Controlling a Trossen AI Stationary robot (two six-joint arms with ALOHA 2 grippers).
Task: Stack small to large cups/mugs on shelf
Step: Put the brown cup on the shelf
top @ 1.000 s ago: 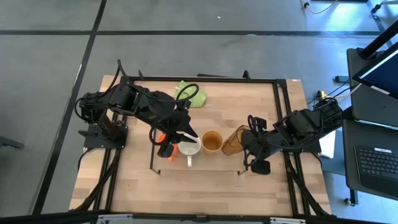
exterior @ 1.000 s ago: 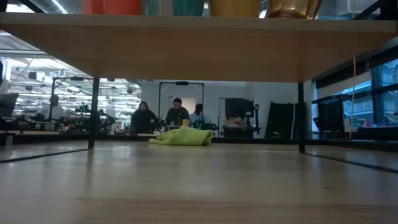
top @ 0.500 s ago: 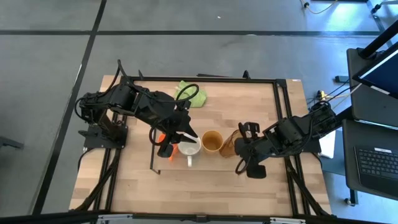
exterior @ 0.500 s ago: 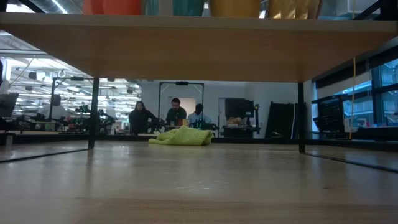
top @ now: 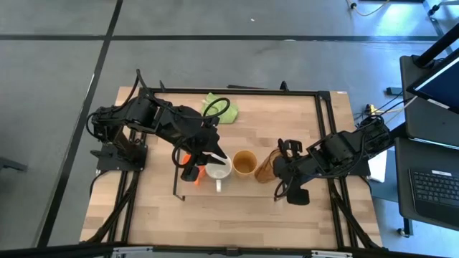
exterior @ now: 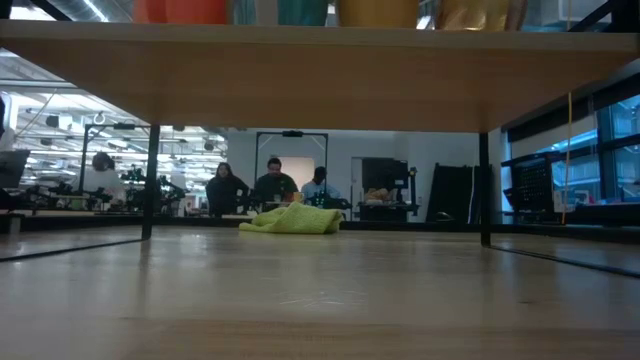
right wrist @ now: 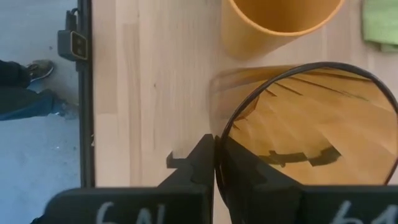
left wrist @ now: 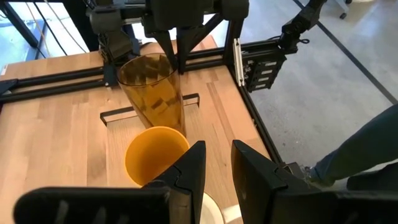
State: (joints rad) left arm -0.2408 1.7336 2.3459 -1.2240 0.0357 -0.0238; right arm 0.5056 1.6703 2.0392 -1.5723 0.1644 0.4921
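Note:
The shelf [top: 251,188] is a low wooden board on black end frames; its underside fills the low view [exterior: 320,70]. Standing on it in a row from left to right are the orange mug [top: 188,159], the white mug [top: 218,173], the tan-brown cup [top: 244,163] and the amber tumbler [top: 266,167]. My left gripper [top: 208,163] is over the orange and white mugs, its fingers slightly apart above the white mug's rim [left wrist: 214,210]. My right gripper [right wrist: 217,163] is shut on the tumbler's rim. My left gripper holds nothing; its two fingers are above the white mug, slanting down. The mug stands on the shelf. My right gripper pinches the tumbler's rim [right wrist: 219,140] on the side toward the table's right, one finger inside and one outside. It comes from above. The tumbler's base [exterior: 480,12] rests on the shelf, almost upright.
A green cloth [top: 219,109] lies on the tabletop behind the shelf, also seen in the low view [exterior: 292,220]. Black frame rails run round the table [top: 326,136]. People sit far behind in the room [exterior: 272,185]. A person's leg shows beside the table [left wrist: 367,149].
My right gripper has moved toward the table's left with the amber tumbler, then eased back a little. The tumbler has come closer to the tan-brown cup and stands more upright on the shelf. My left arm has kept still.

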